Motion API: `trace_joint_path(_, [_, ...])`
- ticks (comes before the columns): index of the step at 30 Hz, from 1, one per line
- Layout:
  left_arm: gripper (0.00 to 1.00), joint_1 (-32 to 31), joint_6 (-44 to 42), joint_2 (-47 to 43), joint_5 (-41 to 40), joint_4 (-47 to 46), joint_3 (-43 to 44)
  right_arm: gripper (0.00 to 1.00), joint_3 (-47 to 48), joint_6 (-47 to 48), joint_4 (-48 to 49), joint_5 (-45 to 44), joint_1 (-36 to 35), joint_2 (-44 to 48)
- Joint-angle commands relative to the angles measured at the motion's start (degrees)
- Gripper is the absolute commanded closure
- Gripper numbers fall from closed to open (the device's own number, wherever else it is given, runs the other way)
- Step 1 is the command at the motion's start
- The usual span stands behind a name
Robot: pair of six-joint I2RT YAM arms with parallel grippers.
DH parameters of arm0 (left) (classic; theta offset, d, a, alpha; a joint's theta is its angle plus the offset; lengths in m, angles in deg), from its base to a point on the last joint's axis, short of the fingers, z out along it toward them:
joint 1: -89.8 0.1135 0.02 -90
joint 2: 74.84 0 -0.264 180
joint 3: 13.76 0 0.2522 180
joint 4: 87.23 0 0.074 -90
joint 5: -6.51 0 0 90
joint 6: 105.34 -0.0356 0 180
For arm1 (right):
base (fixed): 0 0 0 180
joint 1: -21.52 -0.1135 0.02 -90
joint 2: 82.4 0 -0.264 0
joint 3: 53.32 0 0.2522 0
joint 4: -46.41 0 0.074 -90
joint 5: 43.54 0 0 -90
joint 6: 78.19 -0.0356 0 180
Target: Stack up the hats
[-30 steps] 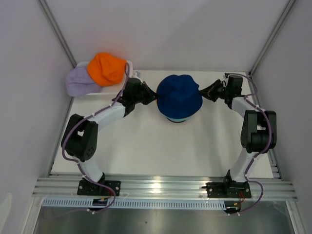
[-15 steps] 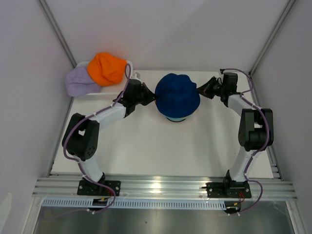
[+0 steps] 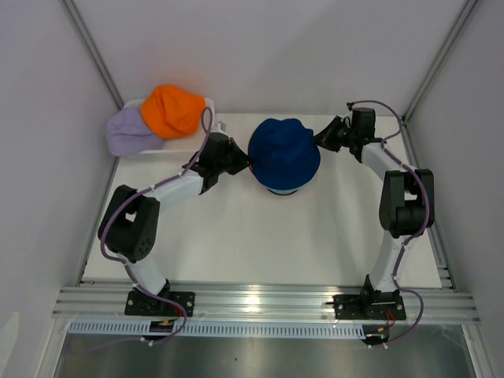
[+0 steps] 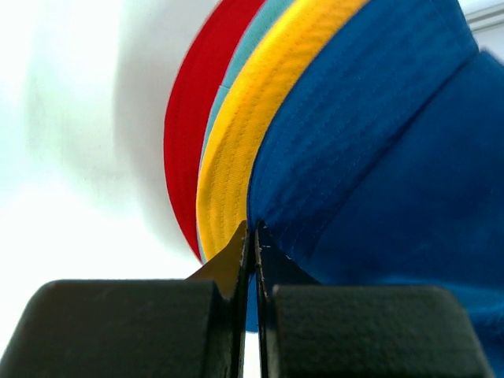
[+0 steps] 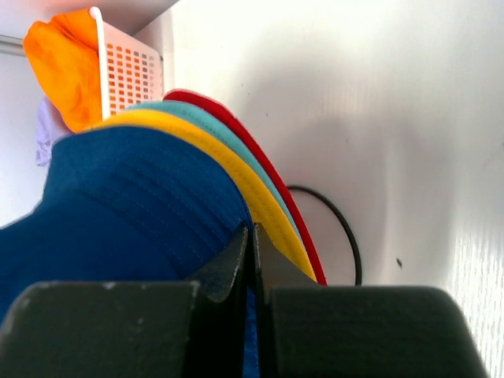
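navy blue hat (image 3: 283, 152): plain deep blue, faint stitch rows
yellow hat (image 4: 236, 150): plain yellow
teal hat (image 5: 193, 113): pale teal
red hat (image 4: 183, 150): plain red
orange hat (image 3: 173, 110): bright orange
lavender hat (image 3: 127, 132): pale lilac
basket (image 5: 130, 75): white lattice

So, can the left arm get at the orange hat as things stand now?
Probably not yet: the left claw is shut on the brim of the navy hat. Once that is released, the orange hat lies uncovered, near that arm.
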Motion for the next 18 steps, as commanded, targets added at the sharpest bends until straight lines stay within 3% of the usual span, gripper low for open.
trace_joint_path(1, [0.98, -0.70, -2.80, -0.97, -3.86, 11.13, -5.76, 0.96, 4.80, 3.83, -7.00, -4.11, 0.28, -4.13])
trace_joint_path(5, [0.98, -2.45, -2.45, -4.40, -2.80, 9.90, -8.14, 0.85, 10.25, 4.80, -9.02, -1.92, 0.10, -7.38])
trace_joint_path(8, [0.95, -3.86, -2.88, -7.47, -2.71, 10.51, -8.67, 0.68, 14.46, 6.38, -11.73, -1.74, 0.10, -8.44])
trace_joint_path(9, [0.93, -3.95, -2.97, -8.18, -2.54, 11.03, -8.67, 0.56, 15.87, 7.25, -13.23, -2.17, 0.19, -8.53])
trace_joint_path(11, [0.88, -3.86, -3.41, -11.76, -2.53, 11.56, -9.46, 0.41, 19.90, 9.80, -18.13, -3.67, 0.45, -8.18])
trace_joint_path(12, [0.79, -3.78, -4.54, -13.27, -3.06, 12.26, -9.64, 0.34, 20.80, 10.33, -19.12, -3.85, 1.24, -7.14])
trace_joint_path(14, [0.66, -3.25, -6.47, -16.43, -4.29, 13.14, -9.56, 0.29, 21.16, 10.69, -20.53, -3.59, 2.55, -5.20])
trace_joint_path(15, [0.54, -2.20, -7.27, -19.32, -4.12, 13.23, -9.47, 0.26, 20.64, 10.43, -20.63, -3.24, 3.26, -2.76])
trace_joint_path(18, [0.39, 0.52, -10.61, -23.72, -2.36, 14.72, -6.32, 0.23, 17.66, 9.64, -19.93, -0.78, 6.34, 1.56])
